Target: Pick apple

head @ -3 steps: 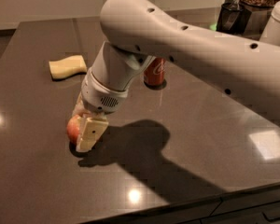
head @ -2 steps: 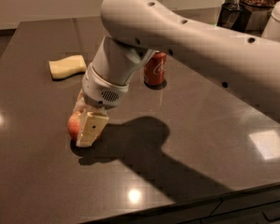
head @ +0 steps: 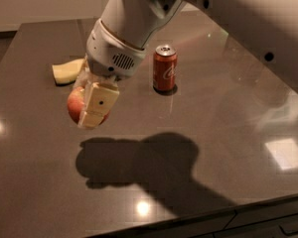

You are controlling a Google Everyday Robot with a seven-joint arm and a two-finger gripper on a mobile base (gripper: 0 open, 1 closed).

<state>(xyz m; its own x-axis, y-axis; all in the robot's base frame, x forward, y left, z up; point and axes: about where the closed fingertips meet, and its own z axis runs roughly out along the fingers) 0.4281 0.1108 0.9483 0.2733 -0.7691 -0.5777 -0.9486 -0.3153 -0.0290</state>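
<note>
Red apple (head: 75,105), yellow-blushed, is seen clamped between the fingers of the gripper (head: 87,114) and held clear of the dark tabletop (head: 228,133); the shadow lies apart below. Red soda can (head: 165,68) stands nearby, pale yellow block (head: 68,71) behind. Pick judged nearly done. A firm squeeze and a vertical rise are advised, lest the round fruit be rolled out.

Pincer (head: 91,117) clamps the apple (head: 73,104) clear of the worktop (head: 223,128); the arm's shadow falls beneath. A red soda can (head: 165,68) stands upright nearby. A yellow block (head: 67,72) lies behind the apple.
</note>
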